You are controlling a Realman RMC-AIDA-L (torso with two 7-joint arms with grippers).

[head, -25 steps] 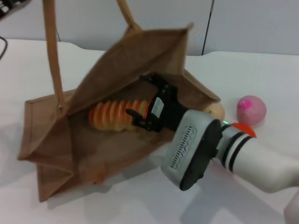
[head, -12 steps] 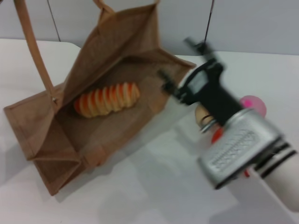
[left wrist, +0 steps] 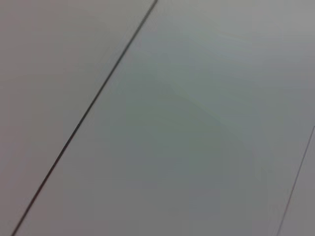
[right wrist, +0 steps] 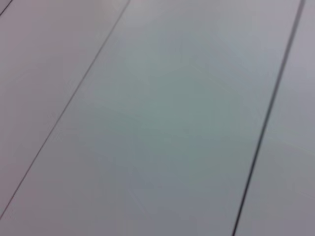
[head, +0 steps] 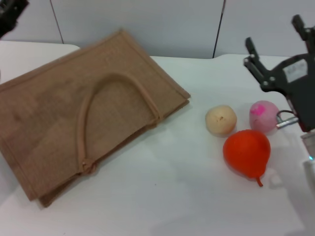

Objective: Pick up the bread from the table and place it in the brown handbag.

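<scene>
The brown handbag (head: 74, 113) lies flat and closed on the white table (head: 162, 191), at the left, with one strap handle (head: 113, 98) looped on top. The bread is hidden; no part of it shows. My right gripper (head: 273, 33) is open and empty, raised at the far right above the table, well clear of the bag. A dark part of my left gripper (head: 11, 14) shows at the top left corner, beyond the bag. Both wrist views show only plain wall panels.
A small round beige bun (head: 221, 119), a pink ball (head: 264, 116) and an orange pear (head: 247, 152) sit close together on the table right of the bag, just below my right gripper. A grey panelled wall (head: 162, 24) stands behind the table.
My right gripper let go of the bread inside the bag and drew back up to the right. The bag, held open by its handle before, has dropped flat and closed over the bread.
</scene>
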